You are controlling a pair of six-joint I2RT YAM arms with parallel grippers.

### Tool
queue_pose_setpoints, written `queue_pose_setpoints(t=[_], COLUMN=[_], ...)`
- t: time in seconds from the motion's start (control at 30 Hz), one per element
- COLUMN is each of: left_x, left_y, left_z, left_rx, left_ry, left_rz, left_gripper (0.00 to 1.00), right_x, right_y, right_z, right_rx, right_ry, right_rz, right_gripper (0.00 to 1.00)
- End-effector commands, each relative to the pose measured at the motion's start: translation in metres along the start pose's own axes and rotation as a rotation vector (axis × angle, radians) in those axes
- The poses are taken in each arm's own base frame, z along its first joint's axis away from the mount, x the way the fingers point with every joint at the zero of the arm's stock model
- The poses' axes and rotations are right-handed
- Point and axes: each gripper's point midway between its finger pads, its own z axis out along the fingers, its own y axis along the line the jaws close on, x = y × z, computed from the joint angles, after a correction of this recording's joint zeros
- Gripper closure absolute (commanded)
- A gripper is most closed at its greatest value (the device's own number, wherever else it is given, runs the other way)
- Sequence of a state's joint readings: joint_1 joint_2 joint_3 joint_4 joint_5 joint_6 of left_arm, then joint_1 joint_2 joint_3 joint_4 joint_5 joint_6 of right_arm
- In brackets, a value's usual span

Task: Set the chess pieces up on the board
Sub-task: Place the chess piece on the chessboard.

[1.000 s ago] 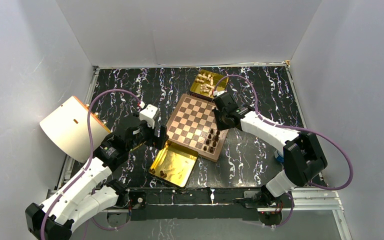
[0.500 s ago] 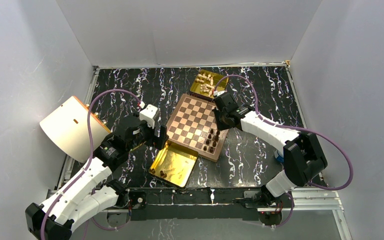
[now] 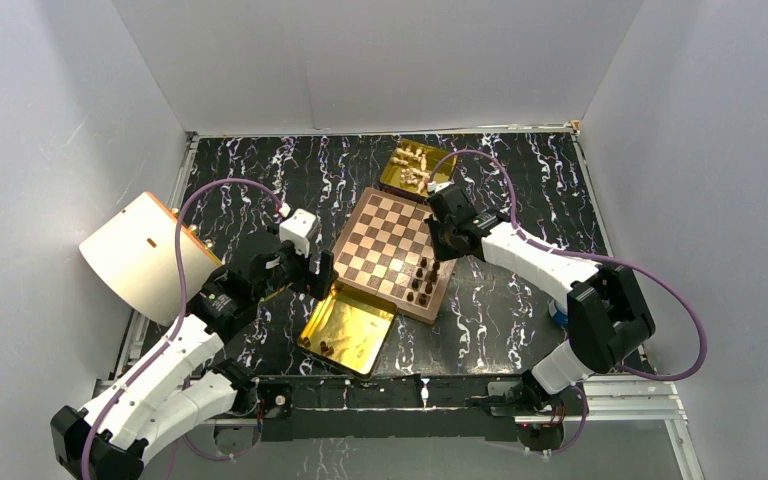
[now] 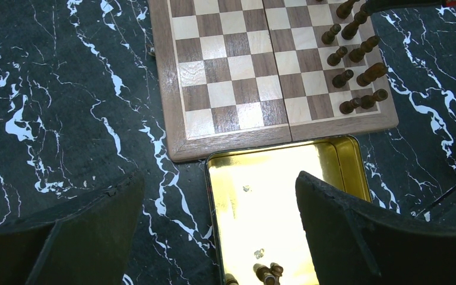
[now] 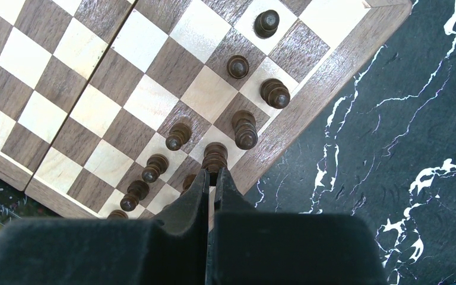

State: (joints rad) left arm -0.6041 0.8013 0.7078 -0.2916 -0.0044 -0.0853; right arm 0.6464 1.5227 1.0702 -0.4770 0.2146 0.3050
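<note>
The board (image 3: pixel 385 235) lies mid-table at an angle, with several dark chess pieces (image 3: pixel 422 280) standing in two rows at its near right corner. In the right wrist view my right gripper (image 5: pixel 214 173) is shut on the top of one dark piece (image 5: pixel 215 155) in the board's outer row by the rim. Other dark pieces (image 5: pixel 178 135) stand beside it. My left gripper (image 4: pixel 219 184) hangs wide open over the near gold tray (image 4: pixel 285 196), just off the board (image 4: pixel 231 65). A few dark pieces (image 4: pixel 266 273) lie in that tray.
A second gold tray (image 3: pixel 390 180) behind the board holds several cream pieces (image 3: pixel 415 165). A white curved object (image 3: pixel 135 255) stands at the left edge. Purple cables loop over both arms. White walls enclose the black marbled table.
</note>
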Motion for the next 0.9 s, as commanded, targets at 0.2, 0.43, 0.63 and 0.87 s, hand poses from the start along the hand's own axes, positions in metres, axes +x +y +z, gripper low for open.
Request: queue_pose_setpoints(t=[0.2, 0.43, 0.63, 0.87], left_x=[-0.0040, -0.0038, -0.0043, -0.0042], left_y=[-0.0063, -0.0072, -0.0078, -0.0090], left_z=[-0.0007, -0.0007, -0.0010, -0.0003], left_rx=[0.039, 0.043, 0.046, 0.054], left_ry=[-0.020, -0.019, -0.021, -0.019], left_rz=[0.008, 0.007, 0.006, 0.007], left_gripper=[0.06, 0.06, 0.06, 0.06], right_x=[-0.0086, -0.0051, -0.0065, -0.0096], right_y=[0.0007, 0.0022, 0.0026, -0.0012], right_z=[-0.0191, -0.0145, -0.0117, -0.0098], right_rx=[-0.006, -0.013, -0.016, 0.008], right_ry=[-0.032, -0.022, -0.040, -0.057], right_rz=[0.012, 0.017, 0.020, 0.023], right_gripper=[0.94, 0.94, 0.94, 0.95])
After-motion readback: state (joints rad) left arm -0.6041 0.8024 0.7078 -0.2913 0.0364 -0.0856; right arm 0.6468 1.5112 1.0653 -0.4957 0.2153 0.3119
